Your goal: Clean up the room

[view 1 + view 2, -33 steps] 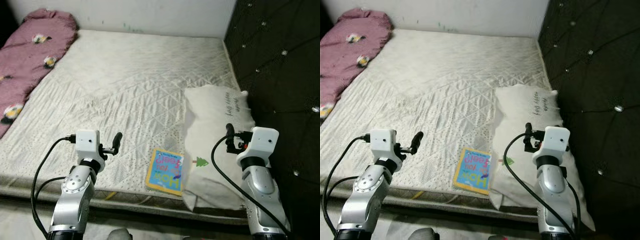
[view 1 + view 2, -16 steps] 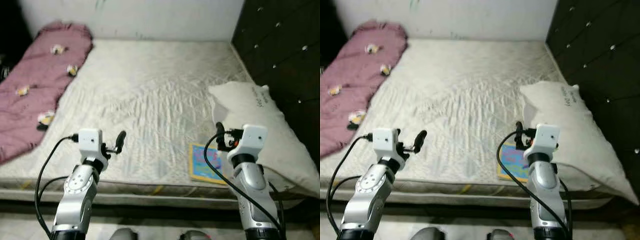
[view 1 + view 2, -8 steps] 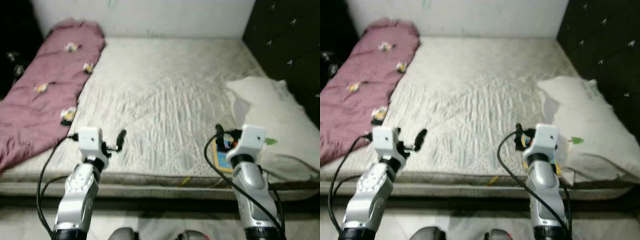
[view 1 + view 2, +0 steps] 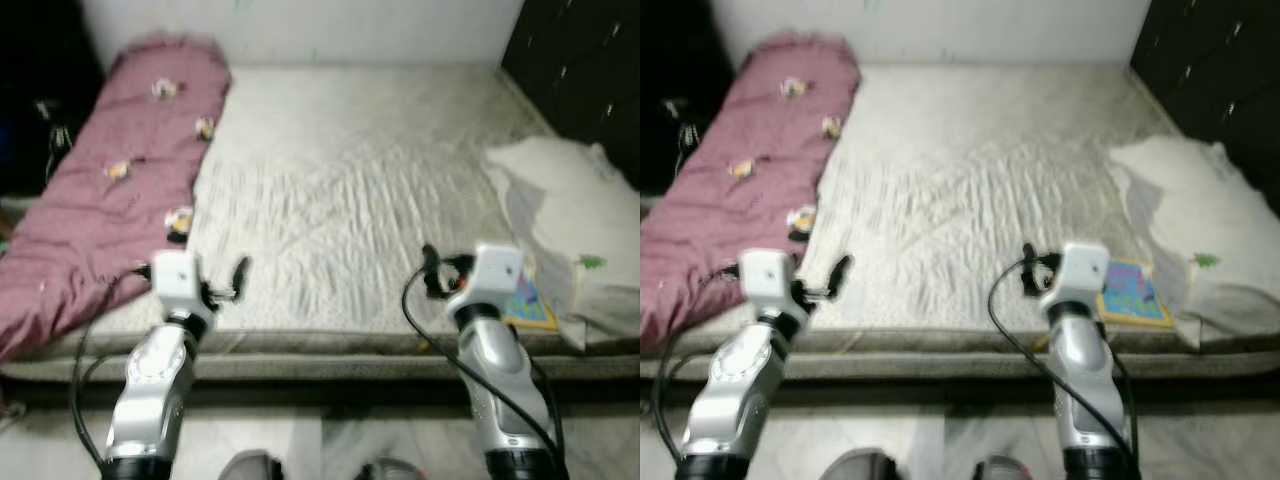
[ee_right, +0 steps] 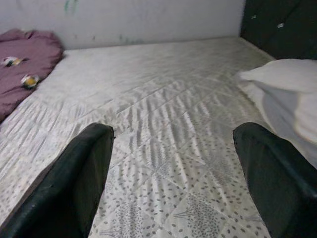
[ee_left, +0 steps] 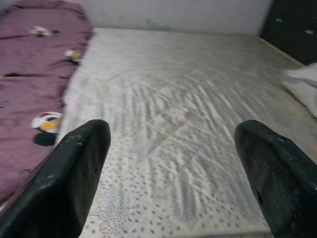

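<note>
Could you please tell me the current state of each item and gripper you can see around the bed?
Blanket: spread lengthwise along the bed's left side.
Pillow: lying rumpled at the right edge.
Book: closed, flat beside the pillow.
Mattress: wrinkled cover.
Left gripper: open, empty.
Right gripper: open, empty.

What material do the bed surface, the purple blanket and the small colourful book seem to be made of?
Bed surface: looks like quilted cotton-type fabric, matte, with stitched diamond lines and small dots.
Purple blanket: seems soft, plush fabric, matte, with loose folds and printed figures.
Book: probably paper or card with a printed cover; the finish is too blurred to tell.
</note>
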{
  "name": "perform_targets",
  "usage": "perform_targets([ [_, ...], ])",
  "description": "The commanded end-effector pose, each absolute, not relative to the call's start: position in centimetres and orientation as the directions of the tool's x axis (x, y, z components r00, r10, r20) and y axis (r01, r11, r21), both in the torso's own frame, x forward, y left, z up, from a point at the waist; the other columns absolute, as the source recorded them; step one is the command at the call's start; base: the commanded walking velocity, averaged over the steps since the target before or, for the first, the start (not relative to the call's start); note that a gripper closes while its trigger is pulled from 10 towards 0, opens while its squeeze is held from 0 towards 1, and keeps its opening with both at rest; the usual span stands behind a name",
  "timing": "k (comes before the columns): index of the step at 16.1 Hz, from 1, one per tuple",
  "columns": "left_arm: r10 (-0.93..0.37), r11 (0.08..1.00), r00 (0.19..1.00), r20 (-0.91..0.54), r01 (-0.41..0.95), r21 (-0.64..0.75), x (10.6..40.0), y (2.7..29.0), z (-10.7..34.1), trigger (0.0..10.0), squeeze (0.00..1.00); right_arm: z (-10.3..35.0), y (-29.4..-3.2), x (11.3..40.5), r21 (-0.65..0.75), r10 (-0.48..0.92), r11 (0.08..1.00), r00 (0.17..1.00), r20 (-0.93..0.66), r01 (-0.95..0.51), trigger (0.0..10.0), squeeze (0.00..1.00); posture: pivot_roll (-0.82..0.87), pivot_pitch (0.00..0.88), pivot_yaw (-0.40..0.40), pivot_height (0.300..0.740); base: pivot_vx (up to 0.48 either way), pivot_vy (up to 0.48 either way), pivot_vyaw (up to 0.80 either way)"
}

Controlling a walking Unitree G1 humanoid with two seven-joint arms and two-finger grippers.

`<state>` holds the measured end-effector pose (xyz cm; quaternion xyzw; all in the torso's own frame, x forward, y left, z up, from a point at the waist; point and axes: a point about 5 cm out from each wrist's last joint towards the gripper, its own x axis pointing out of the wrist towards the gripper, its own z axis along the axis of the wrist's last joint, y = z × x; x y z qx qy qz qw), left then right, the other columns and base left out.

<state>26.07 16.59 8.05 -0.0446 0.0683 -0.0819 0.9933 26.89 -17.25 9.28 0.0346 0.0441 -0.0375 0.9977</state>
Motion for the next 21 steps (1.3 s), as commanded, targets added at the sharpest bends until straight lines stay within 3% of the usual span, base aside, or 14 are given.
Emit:
perform_targets([
  [1,-0.167,0.983,0.981,-0.099,0.159,-0.087,26.27,17.09,8.81,10.0,0.00,9.66,-16.98,27.05,0.075,-0.065,0.995,0.995,-0.076,0.071,10.0,0.00,-0.03,0.000,-0.005,0.740,0.000,0.000,0.00],
  [2,-0.168,0.983,0.981,-0.101,0.159,-0.089,26.27,17.11,8.78,10.0,0.00,9.69,-16.97,27.02,0.076,-0.064,0.995,0.995,-0.075,0.070,4.5,0.00,-0.03,0.000,-0.005,0.740,0.000,0.000,0.00],
  [3,-0.169,0.983,0.980,-0.102,0.160,-0.089,26.26,17.08,8.77,10.0,0.00,9.70,-16.99,27.00,0.078,-0.064,0.995,0.995,-0.074,0.070,0.0,0.00,-0.03,0.000,-0.005,0.740,0.000,0.000,0.00],
  [5,-0.171,0.983,0.980,-0.102,0.162,-0.090,26.25,17.06,8.77,10.0,0.00,9.76,-16.93,27.00,0.084,-0.053,0.995,0.996,-0.068,0.059,0.0,0.00,-0.03,0.000,-0.006,0.740,0.000,0.000,0.00],
  [6,-0.172,0.982,0.980,-0.102,0.163,-0.092,26.24,17.06,8.77,10.0,0.00,9.78,-16.88,27.00,0.082,-0.047,0.995,0.997,-0.068,0.053,6.7,0.00,-0.03,0.000,-0.007,0.740,0.000,0.000,0.00],
  [7,-0.173,0.982,0.980,-0.102,0.164,-0.094,26.24,17.05,8.76,10.0,0.00,9.80,-16.85,27.00,0.083,-0.045,0.995,0.997,-0.067,0.051,3.7,0.00,-0.03,0.000,-0.007,0.740,0.000,0.000,0.00],
  [9,-0.194,0.977,0.977,-0.093,0.184,-0.110,26.20,16.91,8.86,10.0,0.00,9.77,-16.81,27.03,0.079,-0.043,0.996,0.996,-0.072,0.049,10.0,0.00,-0.03,0.000,-0.007,0.740,0.146,0.000,0.00],
  [17,-0.199,0.976,0.975,-0.099,0.188,-0.112,26.15,16.84,8.82,10.0,0.00,9.68,-17.01,27.00,0.077,-0.058,0.995,0.995,-0.081,0.065,10.0,0.00,-0.03,0.000,-0.008,0.740,0.297,0.000,0.00],
  [21,-0.191,0.978,0.974,-0.119,0.178,-0.108,26.16,16.90,8.64,10.0,0.00,9.65,-17.04,26.99,0.078,-0.063,0.995,0.994,-0.085,0.069,10.0,0.00,-0.03,0.000,-0.007,0.740,0.210,0.000,-0.55],
])
